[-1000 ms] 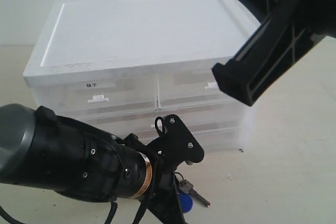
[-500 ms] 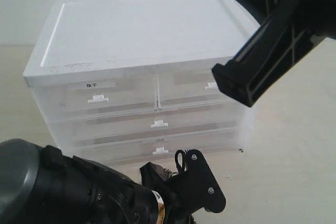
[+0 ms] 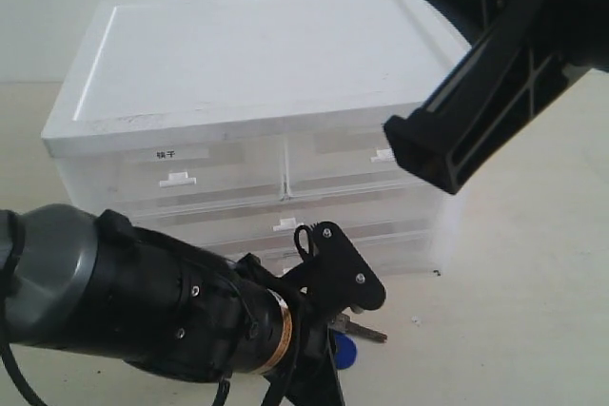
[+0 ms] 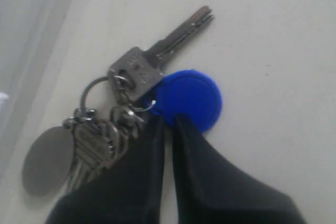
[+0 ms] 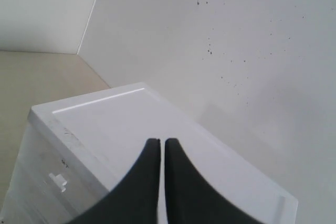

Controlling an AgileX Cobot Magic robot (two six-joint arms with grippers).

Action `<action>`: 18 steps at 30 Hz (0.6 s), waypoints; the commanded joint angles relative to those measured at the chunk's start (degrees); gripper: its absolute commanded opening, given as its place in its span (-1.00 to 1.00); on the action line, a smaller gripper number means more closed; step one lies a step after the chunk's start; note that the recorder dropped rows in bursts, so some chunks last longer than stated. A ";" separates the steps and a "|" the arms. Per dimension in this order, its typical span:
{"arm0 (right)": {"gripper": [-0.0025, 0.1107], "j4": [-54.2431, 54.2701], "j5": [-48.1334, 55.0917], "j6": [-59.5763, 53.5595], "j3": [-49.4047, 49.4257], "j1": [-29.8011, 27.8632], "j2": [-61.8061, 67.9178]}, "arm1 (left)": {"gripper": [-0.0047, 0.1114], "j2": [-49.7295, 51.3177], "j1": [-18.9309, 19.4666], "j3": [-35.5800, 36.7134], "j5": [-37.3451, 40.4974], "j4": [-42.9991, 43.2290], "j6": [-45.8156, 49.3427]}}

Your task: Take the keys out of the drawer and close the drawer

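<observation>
The keys point(image 4: 131, 77) lie flat on the table in front of the cabinet, with the blue fob point(image 4: 191, 98) and the grey disc tag point(image 4: 44, 158) beside them. They also show as the keys point(image 3: 354, 341) in the exterior view. My left gripper point(image 4: 169, 123) is shut, its tips overlapping the fob's near edge; only the fob's edge and table show in the slit between them. The drawer point(image 3: 347, 173), right one of the narrow pair, sits pushed in flush. My right gripper point(image 5: 160, 142) is shut and empty, high above the cabinet top point(image 5: 121, 124); in the exterior view this right gripper point(image 3: 423, 154) hides part of the drawer's handle.
The white drawer cabinet point(image 3: 238, 54) stands at the middle back. Its left narrow drawer point(image 3: 176, 178) has a black-character label, and two full-width drawers point(image 3: 285, 225) sit below. My left arm point(image 3: 143, 311) fills the lower left.
My left arm dipped toward the bottom of the exterior view, then rose back. The keys lie in nearly the same place, slightly shifted. The right arm has not moved.
</observation>
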 commanded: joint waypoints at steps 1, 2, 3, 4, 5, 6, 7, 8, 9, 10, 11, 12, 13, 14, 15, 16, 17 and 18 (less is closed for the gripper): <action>-0.96 0.19 0.11 -0.14 -0.26 0.24 -0.27 | -0.84 0.17 0.56 -0.69 -0.59 -0.46 0.61; -0.96 0.30 0.11 -0.14 -0.26 0.24 -0.27 | -0.84 0.17 0.56 -0.69 -1.07 -0.22 0.76; -0.96 0.30 0.11 -0.14 -0.26 0.24 -0.27 | -0.84 0.17 0.56 -0.69 -1.33 -0.12 0.76; -0.96 0.30 0.22 -0.14 -0.26 0.24 -0.27 | -0.84 0.17 0.56 -0.69 -1.33 -0.12 0.76; -0.96 0.30 0.22 -0.14 -0.26 0.24 -0.27 | -0.84 0.17 0.56 -0.69 -1.43 -0.11 0.76; -0.96 0.41 0.22 -0.14 -0.26 0.24 -0.27 | -0.84 0.17 0.56 -0.69 -1.43 -0.11 0.76; -0.96 0.55 0.22 -0.14 -0.26 0.24 -0.27 | -0.84 0.17 0.56 -0.69 -1.43 -0.11 0.76; -0.96 0.55 0.22 -0.14 -0.26 0.24 -0.27 | -0.84 0.17 0.31 -0.69 -1.42 -0.27 0.76; -0.96 0.55 0.22 -0.14 -0.26 0.24 -0.27 | -0.84 0.06 -0.23 -0.69 -1.69 -0.27 0.76; -0.96 0.55 0.22 -0.14 -0.26 0.24 -0.27 | -0.84 -0.42 -0.76 -0.69 -1.81 -0.27 0.76; -0.96 0.55 0.22 -0.14 -0.26 0.24 -0.27 | -0.84 -0.81 -1.24 -0.57 -1.94 -0.27 0.76; -0.96 0.55 0.22 -0.14 -0.26 0.24 -0.27 | -0.84 -1.51 -2.01 -0.57 -1.93 -0.27 0.76; -0.96 0.55 0.22 -0.14 -0.26 0.24 -0.27 | -0.84 -2.35 -2.83 -0.57 -1.93 -0.27 1.25; -0.96 0.55 0.22 -0.14 -0.26 0.24 -0.27 | -0.84 -3.09 -3.69 -0.57 -1.93 -0.27 1.44; -0.96 0.52 0.22 -0.28 -0.26 0.24 -0.27 | -0.84 -4.19 -4.45 -0.57 -1.93 0.05 1.44; -0.96 0.52 0.22 -0.50 -0.26 0.24 -0.27 | -0.84 -5.48 -5.15 -0.57 -1.93 0.16 1.44; -0.96 0.52 0.22 -0.60 -0.26 0.24 -0.27 | -0.84 -6.88 -5.68 -0.57 -1.81 0.14 1.44; -0.96 0.52 0.22 -0.75 -0.26 0.24 -0.27 | -0.84 -8.38 -6.30 -0.57 -1.69 0.14 1.44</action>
